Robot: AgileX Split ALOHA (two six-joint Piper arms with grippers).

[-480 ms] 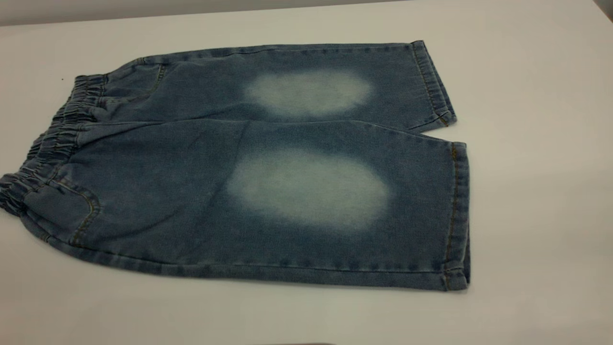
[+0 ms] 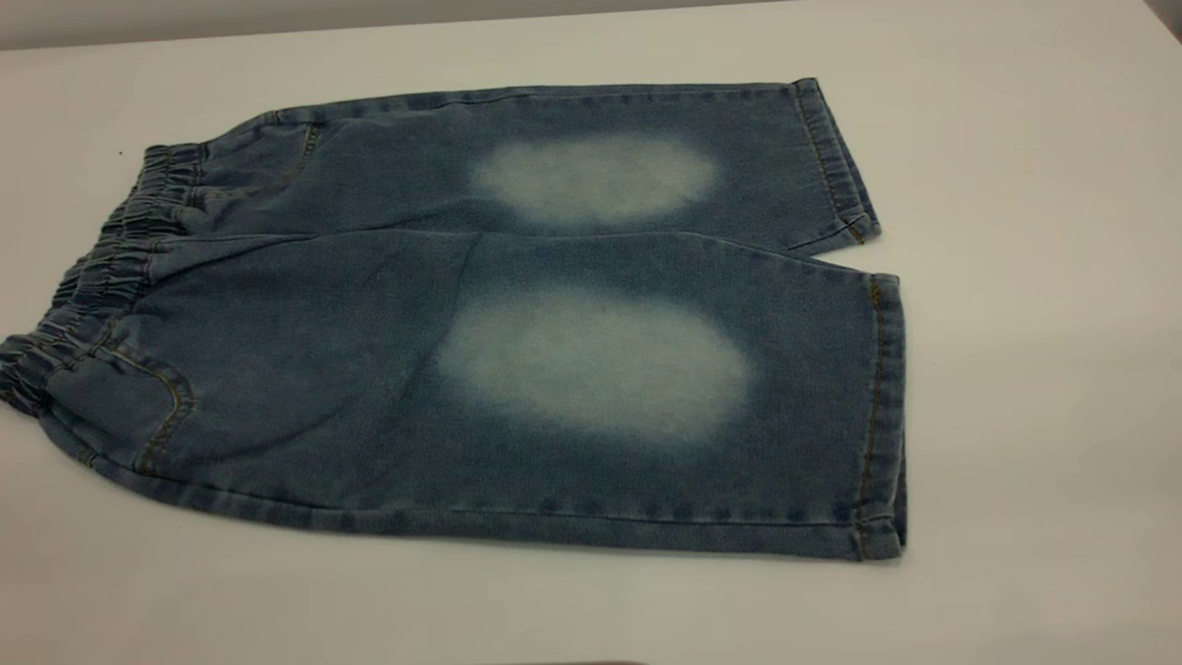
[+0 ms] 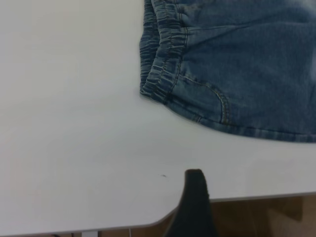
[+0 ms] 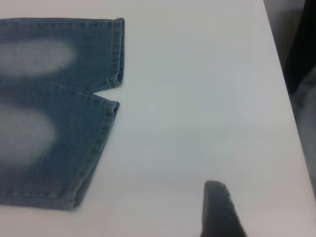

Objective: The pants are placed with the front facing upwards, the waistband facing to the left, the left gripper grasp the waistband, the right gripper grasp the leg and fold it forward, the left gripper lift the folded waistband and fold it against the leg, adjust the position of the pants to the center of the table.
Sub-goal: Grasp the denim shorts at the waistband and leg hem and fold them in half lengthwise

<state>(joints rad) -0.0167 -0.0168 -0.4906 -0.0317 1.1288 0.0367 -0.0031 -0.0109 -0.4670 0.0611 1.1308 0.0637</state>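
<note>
The blue denim pants (image 2: 554, 369) lie flat on the white table (image 2: 1016, 277), each leg with a pale faded oval. The gathered waistband (image 2: 102, 277) is at the left and the two leg hems (image 2: 877, 406) point right. Neither gripper shows in the exterior view. In the left wrist view a black part of the left gripper (image 3: 195, 202) hangs over the table's near edge, well short of the waistband (image 3: 160, 64). The right wrist view shows a black part of the right gripper (image 4: 217, 210) above bare table, apart from the leg hems (image 4: 98, 143). Nothing is held.
The table edge (image 3: 256, 196) runs close to the left gripper, with brown floor beyond it. The table's right edge (image 4: 281, 74) lies near the right gripper. White tabletop surrounds the pants on all sides.
</note>
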